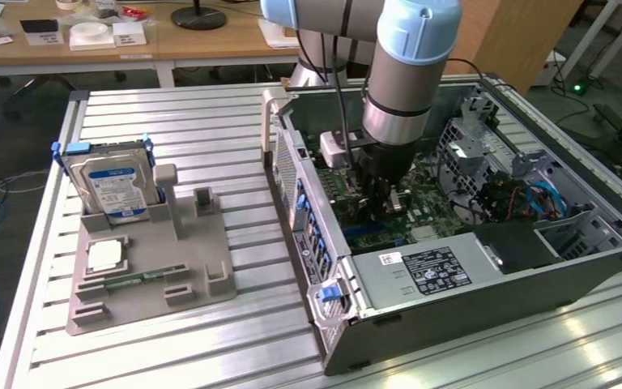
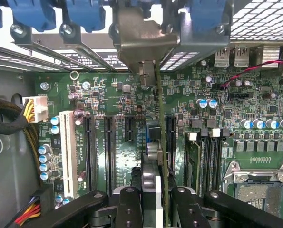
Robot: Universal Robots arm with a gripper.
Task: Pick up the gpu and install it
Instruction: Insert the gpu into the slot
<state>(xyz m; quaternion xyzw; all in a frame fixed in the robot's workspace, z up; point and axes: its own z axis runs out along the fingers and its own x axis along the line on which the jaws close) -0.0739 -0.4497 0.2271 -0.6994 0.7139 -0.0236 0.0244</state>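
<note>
The gpu [image 2: 162, 142] is held edge-on between the closed fingers [image 2: 129, 202] of the gripper [image 2: 156, 204], low inside the open case [image 1: 570, 267] over the motherboard [image 2: 117, 95]; slot alignment should be kept square, bracket guided first.

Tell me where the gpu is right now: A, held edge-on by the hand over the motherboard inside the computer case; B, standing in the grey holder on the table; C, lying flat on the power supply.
A: the hand grips the gpu edge-on above the motherboard slots, inside the open case.
</note>
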